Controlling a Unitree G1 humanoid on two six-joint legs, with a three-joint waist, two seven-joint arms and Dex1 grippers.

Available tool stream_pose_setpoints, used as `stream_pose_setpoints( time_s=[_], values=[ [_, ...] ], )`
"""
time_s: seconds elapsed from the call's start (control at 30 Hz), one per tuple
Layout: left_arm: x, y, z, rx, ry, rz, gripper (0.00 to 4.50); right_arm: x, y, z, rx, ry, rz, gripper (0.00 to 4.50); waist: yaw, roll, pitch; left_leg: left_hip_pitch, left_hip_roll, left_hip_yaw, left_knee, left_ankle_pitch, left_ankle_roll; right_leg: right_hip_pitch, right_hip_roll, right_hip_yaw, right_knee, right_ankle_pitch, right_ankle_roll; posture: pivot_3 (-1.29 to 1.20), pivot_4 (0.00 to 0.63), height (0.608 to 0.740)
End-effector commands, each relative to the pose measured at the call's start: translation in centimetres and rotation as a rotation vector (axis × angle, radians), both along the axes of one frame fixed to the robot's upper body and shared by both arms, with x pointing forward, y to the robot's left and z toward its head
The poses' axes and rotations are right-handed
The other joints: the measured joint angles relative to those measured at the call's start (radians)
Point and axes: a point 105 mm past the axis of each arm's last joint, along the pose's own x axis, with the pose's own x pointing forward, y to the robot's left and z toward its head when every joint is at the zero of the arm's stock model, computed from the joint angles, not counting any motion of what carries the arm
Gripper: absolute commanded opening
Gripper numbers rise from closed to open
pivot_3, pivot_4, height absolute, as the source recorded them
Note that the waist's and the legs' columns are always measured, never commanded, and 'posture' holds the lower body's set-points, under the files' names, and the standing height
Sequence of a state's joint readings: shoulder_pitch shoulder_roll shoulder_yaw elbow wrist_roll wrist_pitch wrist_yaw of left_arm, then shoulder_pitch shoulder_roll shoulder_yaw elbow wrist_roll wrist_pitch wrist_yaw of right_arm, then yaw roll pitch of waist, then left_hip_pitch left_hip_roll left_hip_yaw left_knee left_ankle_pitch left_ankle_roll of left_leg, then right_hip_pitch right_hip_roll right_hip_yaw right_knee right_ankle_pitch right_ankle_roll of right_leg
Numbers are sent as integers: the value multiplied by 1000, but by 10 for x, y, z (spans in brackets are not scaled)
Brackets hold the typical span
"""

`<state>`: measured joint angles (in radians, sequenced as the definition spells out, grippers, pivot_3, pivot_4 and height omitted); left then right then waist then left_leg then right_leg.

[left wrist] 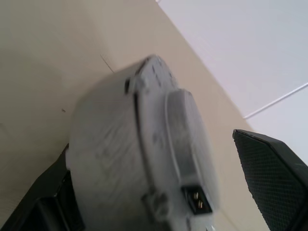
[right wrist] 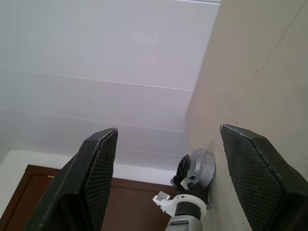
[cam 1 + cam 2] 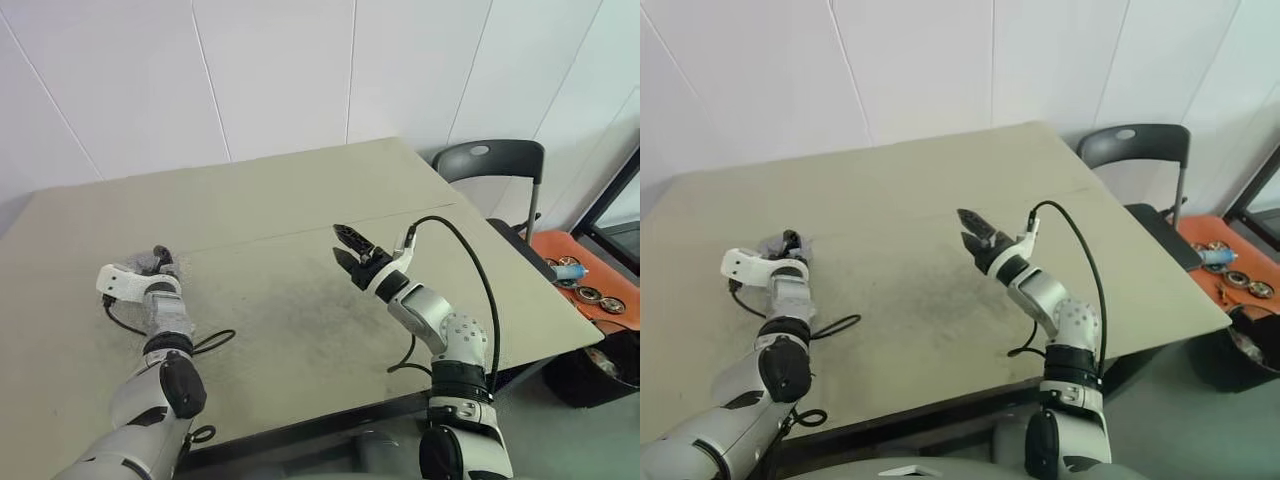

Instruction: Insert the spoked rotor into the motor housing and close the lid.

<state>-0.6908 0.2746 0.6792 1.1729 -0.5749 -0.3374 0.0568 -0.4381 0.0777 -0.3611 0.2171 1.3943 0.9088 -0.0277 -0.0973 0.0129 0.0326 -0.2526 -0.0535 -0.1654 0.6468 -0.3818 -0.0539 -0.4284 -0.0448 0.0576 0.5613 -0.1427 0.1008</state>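
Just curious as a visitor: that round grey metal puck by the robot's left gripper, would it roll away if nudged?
The round grey metal puck looks rigid and probably heavy. Its rounded rim suggests it could roll on the beige table if tipped on edge.

Beige table (image 3: 300, 200), scuffed dark at its middle, a grey round motor housing (image 3: 143, 262) near its left edge.

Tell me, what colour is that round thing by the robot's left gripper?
The round motor housing is pale grey, with a small dark connector socket. The left wrist view shows it best.

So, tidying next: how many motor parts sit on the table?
1: the grey round motor unit, near the table's left edge, by the left hand. Arms might hide more.
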Motion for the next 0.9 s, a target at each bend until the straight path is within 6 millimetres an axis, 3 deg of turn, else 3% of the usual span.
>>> stream_pose_setpoints(
  time_s=[0.03, 0.23, 0.37, 0.47, 0.53, 0.6, 0.73, 0.8, 0.9],
  values=[
    [-29, 34, -2, 133, 154, 163, 4490, 0, 4, 19, 18, -73, 14, 3578, -2, 0, 0, 1, 0, 0, 0, 0, 0, 1, 0, 0, 0, 0, 0, 0, 0, 740],
    [-33, 48, 17, 323, 220, 204, 4490, -1, 5, 19, 21, -77, 19, 3578, 40, -1, 0, 2, -1, -2, 2, 0, -1, 1, -1, -1, 1, 0, 0, 0, 0, 740],
    [-3, 26, 56, 474, 34, 21, 4490, -3, 5, 20, 17, -87, 25, 3578, 73, -2, -1, 1, -2, -4, 3, 1, -2, 0, -2, -3, -1, 2, -3, 0, 0, 740],
    [32, -25, 89, 562, -193, -284, 4490, -3, 4, 20, -77, -129, 26, 3578, 88, -2, -1, 0, -2, -3, 2, 1, -2, 0, -2, -3, -3, 3, -4, 0, 0, 740],
    [43, -59, 103, 612, -304, -469, 4490, -1, 0, 19, -184, -172, 2, 3578, 89, -2, -1, -1, -3, -3, 2, 1, -2, 0, -3, -4, -3, 3, -4, 0, 0, 740],
    [48, -88, 109, 641, -375, -636, 4490, 3, -7, 13, -416, -253, -30, 3578, 83, -2, -1, -1, -3, -2, 3, 1, -2, 0, -4, -3, -5, 3, -4, 0, 0, 740],
    [46, -133, 107, 659, -469, -926, 4490, 12, -26, 1, -797, -407, -103, 3578, 60, -2, -1, -3, -3, 0, 1, 0, 0, 1, -3, -1, -6, 0, -1, 0, 0, 740],
    [38, -155, 107, 659, -523, -1092, 4490, 13, -36, -1, -935, -487, -138, 3578, 50, -3, -1, -3, -2, 0, 1, 0, 1, 1, -2, -1, -6, 0, 0, 0, 0, 740],
    [24, -172, 104, 690, -545, -1301, 4490, 13, -51, 7, -1054, -607, -197, 3578, 46, -3, -1, -4, -2, 0, 1, 0, 1, 1, -2, -1, -6, 0, 0, 0, 0, 740]
  ],
)
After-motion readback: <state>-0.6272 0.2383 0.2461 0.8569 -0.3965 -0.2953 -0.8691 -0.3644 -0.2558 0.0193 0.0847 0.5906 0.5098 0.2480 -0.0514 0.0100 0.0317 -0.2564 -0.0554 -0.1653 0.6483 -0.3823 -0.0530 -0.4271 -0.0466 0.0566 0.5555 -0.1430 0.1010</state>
